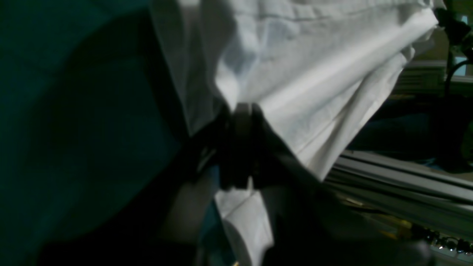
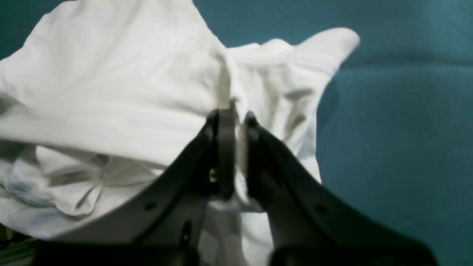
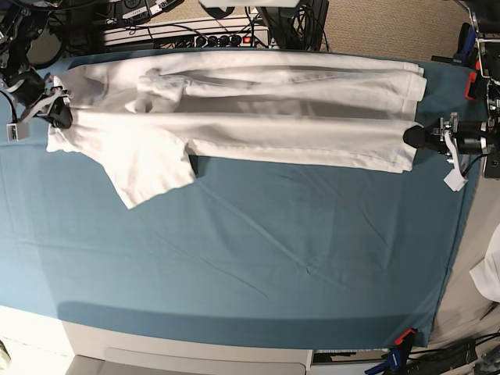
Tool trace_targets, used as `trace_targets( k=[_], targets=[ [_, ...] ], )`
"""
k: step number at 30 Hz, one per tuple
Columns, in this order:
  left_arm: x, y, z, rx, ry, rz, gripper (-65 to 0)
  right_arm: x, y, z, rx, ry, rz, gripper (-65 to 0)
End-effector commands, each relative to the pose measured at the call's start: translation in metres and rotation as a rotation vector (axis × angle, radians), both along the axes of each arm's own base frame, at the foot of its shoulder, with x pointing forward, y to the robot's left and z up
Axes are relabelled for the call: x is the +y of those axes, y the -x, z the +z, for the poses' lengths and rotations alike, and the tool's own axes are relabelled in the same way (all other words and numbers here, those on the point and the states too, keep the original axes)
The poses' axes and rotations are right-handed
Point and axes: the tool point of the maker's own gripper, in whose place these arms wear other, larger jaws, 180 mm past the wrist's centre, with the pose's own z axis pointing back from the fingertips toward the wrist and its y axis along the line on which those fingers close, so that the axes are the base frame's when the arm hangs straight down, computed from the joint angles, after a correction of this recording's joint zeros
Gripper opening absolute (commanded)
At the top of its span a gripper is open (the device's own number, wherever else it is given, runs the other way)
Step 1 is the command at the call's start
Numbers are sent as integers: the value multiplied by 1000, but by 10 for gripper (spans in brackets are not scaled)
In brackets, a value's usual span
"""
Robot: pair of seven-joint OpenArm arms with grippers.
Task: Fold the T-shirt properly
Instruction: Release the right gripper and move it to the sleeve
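In the base view the near half of the teal sheet (image 3: 250, 273) lies bare, and the T-shirt (image 3: 258, 125) is stretched in a long band across the far part of it, from about 9 o'clock to 3 o'clock. One sleeve (image 3: 148, 168) hangs out toward the near side at roughly 10 o'clock, not yet tucked in. The right gripper (image 3: 56, 116), at 9 o'clock, has its fingers (image 2: 225, 147) pressed together on a pinch of the shoulder-end cloth, as its wrist view shows. The left gripper (image 3: 414, 137), at 3 o'clock, is likewise clamped on the hem end, white cloth bunching out of its dark jaws in the left wrist view. Farther back, the shirt's far long edge looks already laid over lengthwise, with a rumpled patch (image 3: 156, 86) near 11 o'clock. By my reading, one lengthwise fold is underway or roughly done; the loose sleeve, the smoothing and the crosswise folds are left. Beyond the sheet at 12 o'clock sit cables and a power strip (image 3: 195, 35)
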Motion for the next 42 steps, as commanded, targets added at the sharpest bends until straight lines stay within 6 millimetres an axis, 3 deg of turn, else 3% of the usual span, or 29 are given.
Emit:
trace_targets(
  k=[1, 6, 7, 9, 10, 11, 16, 25, 31, 36, 42],
  targets=[
    [12, -9, 13, -40, -22, 3, -650, -12, -6, 17, -39, 44, -8, -650],
    [11, -9, 13, -40, -21, 3, -650, -12, -6, 16, -39, 43, -11, -650],
    [11, -9, 13, -40, -21, 3, -650, -13, -5, 14, -31, 52, -12, -621],
    [11, -9, 13, -40, -21, 3, -541, -14, -5, 14, -27, 59, -13, -429],
    [11, -10, 14, -41, -21, 3, -480, -14, -6, 15, -36, 58, -14, -368],
    [11, -10, 15, -47, -23, -2, -443, -14, -7, 17, -47, 58, -16, -352],
    [7, -17, 31, -108, -52, -49, -434, -14, -20, 28, -111, 56, -20, -352],
    [-3, -27, 65, -235, -115, -152, -435, -12, -75, 74, -267, 45, -15, -353],
    [-3, -27, 66, -237, -116, -154, -435, -11, -81, 80, -286, 40, -12, -353],
    [-4, -27, 66, -238, -112, -154, -435, -22, -85, 52, -165, 81, -58, -353],
    [-4, -27, 66, -238, -113, -154, -435, 6, -117, 15, -91, -59, -7, -353]
  ],
)
